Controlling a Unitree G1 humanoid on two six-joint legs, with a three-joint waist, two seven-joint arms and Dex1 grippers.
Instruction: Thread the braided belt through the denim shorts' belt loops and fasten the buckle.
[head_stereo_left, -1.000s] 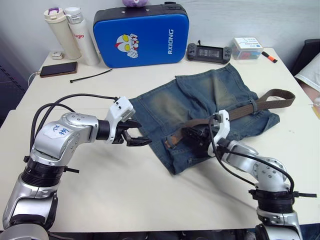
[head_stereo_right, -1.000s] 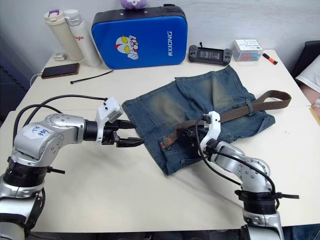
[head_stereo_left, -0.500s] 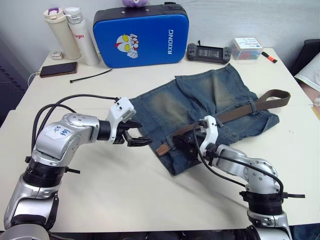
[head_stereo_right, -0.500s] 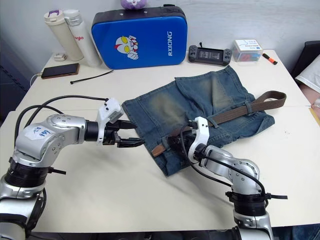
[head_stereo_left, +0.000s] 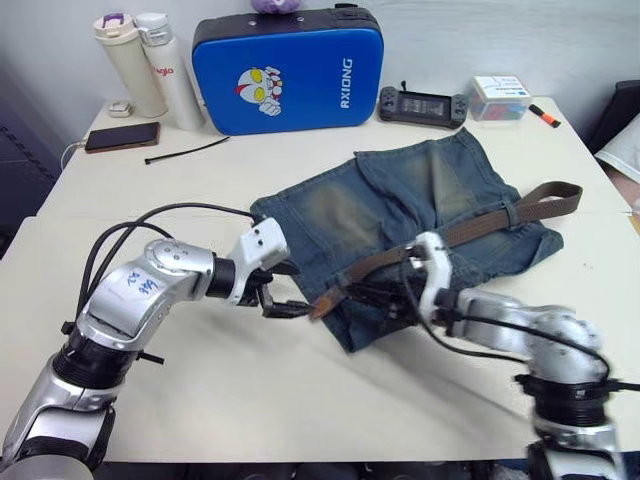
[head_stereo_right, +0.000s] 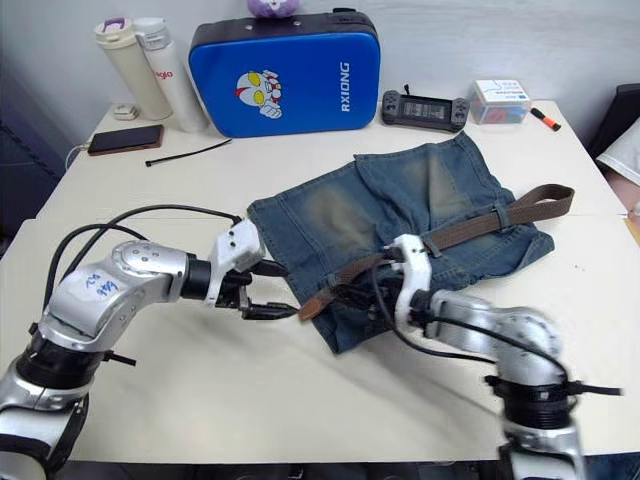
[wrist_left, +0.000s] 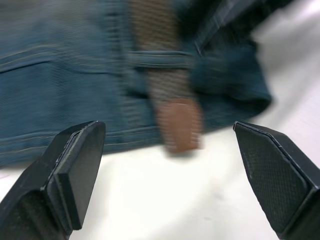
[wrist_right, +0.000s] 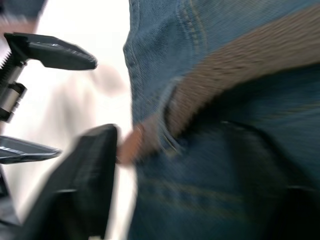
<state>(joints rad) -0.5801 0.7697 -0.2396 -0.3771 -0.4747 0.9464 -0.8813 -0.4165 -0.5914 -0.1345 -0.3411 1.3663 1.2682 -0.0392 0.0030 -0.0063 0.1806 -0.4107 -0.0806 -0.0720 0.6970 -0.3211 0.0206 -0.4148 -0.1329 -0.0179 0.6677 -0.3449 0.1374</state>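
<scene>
The denim shorts (head_stereo_left: 400, 215) lie flat mid-table. The braided belt (head_stereo_left: 470, 228), a brown strap, runs along the waistband from its folded far end on the right, through a belt loop (head_stereo_left: 510, 212), to its tip (head_stereo_left: 322, 305) hanging off the shorts' near left corner. In the left wrist view the tip (wrist_left: 179, 125) sticks out past another loop (wrist_left: 160, 59). My left gripper (head_stereo_left: 293, 290) is open, and the tip sits just ahead of its gap. On the waistband right of the tip, my right gripper (head_stereo_left: 378, 295) is open over the belt (wrist_right: 240, 65). The buckle is hidden.
At the back stand a blue case (head_stereo_left: 285, 70) and two bottles (head_stereo_left: 150, 65). A phone (head_stereo_left: 122, 137), a black cable tie (head_stereo_left: 185, 152), a game controller (head_stereo_left: 420, 103), a small box (head_stereo_left: 497, 97) and an orange marker (head_stereo_left: 545, 115) lie nearby. Bare tabletop (head_stereo_left: 300, 390) spreads in front.
My right gripper slid the belt leftward, so its tip now pokes past the shorts' edge, then opened and let go. My left gripper moved right and nearer, up to the tip.
</scene>
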